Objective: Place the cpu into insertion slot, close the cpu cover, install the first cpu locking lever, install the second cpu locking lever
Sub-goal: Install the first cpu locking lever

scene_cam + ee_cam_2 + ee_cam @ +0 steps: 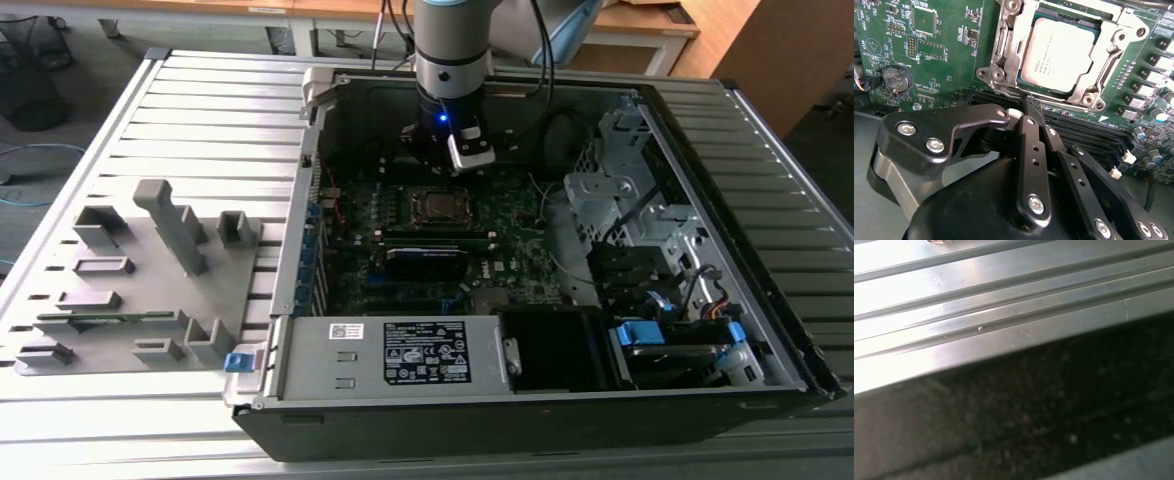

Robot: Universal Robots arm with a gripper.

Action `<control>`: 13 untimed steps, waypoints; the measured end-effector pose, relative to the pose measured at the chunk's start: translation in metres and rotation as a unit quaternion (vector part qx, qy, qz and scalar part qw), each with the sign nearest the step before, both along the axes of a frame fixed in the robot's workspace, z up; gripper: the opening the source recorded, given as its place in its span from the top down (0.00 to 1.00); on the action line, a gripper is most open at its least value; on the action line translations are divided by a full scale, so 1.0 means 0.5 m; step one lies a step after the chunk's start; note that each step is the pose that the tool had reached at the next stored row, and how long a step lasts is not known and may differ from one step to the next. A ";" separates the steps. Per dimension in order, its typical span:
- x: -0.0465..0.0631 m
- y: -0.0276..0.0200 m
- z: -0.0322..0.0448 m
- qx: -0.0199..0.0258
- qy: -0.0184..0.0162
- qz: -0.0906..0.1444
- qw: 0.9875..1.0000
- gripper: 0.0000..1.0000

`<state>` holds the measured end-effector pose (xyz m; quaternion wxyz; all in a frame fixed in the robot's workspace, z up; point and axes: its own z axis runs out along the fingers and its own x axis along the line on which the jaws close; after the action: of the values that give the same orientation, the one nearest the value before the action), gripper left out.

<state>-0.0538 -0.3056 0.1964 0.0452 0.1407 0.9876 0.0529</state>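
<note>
Gripper [1026, 117], fingers pressed together and empty, hovers beside cpu [1059, 54] seated in insertion slot [999, 60]; levers demand steady, square pressing.

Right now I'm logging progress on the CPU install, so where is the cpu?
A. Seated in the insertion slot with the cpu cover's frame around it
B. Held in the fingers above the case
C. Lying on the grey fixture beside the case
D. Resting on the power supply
A: in the second wrist view the cpu lies flat in the insertion slot, the cpu cover framing its edges.
</note>
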 end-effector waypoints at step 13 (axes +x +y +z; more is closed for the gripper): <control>0.000 0.0000 -0.001 0.000 0.000 0.000 1.000 0.89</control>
<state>-0.0538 -0.3056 0.1961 0.0453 0.1407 0.9876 0.0530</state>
